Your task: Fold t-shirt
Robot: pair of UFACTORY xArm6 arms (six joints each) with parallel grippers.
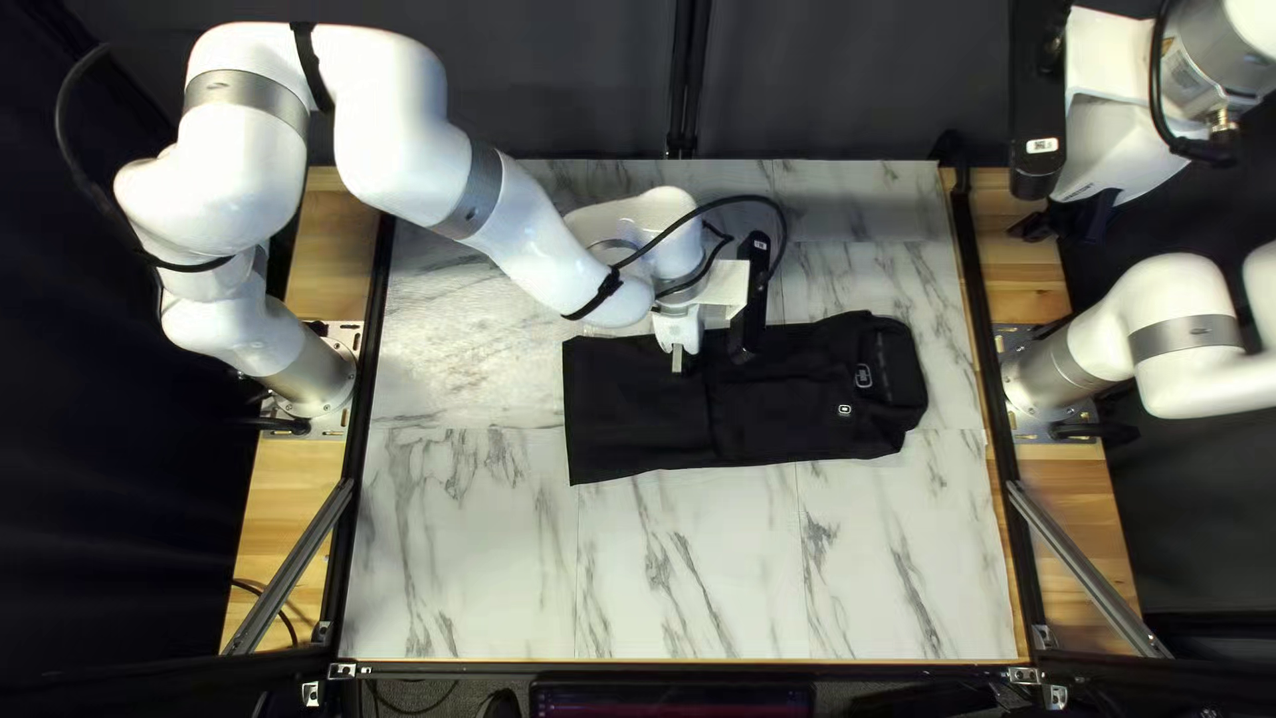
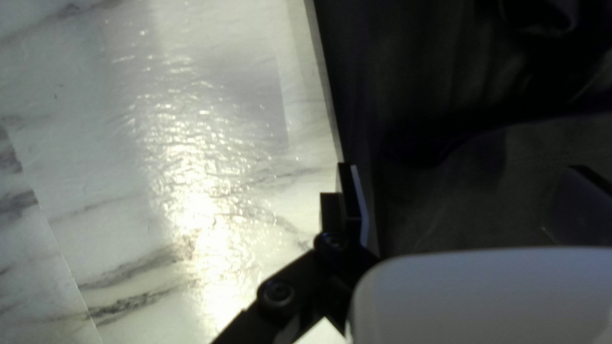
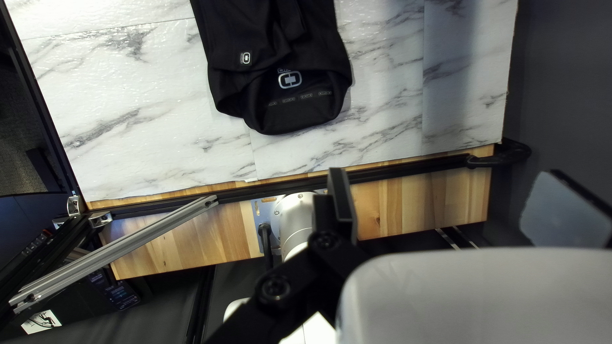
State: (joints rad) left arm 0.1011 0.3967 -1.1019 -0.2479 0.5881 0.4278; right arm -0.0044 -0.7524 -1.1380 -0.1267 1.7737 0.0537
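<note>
Your black t-shirt (image 1: 784, 412) lies across the middle of the marble-patterned worktop (image 1: 465, 572), drawn in to a long, narrow strip. Its straight end is toward the left of the top left view; its rounded end, with a pale badge (image 1: 863, 376) and a smaller one (image 1: 844, 410) beside it, is toward the right. Your left end effector (image 1: 709, 357) is open, its two fingers well apart over the strip's far side, near the straight end; you cannot tell whether they touch the cloth. In the left wrist view a dark area shows between them, too dim to make out. Your right end effector (image 1: 1061, 224) is open too, fingers spread, raised by the worktop's far right corner. In its own wrist view the rounded end is ahead, beyond the black side rail (image 3: 395, 174) and wooden strip (image 3: 414, 210).
</note>
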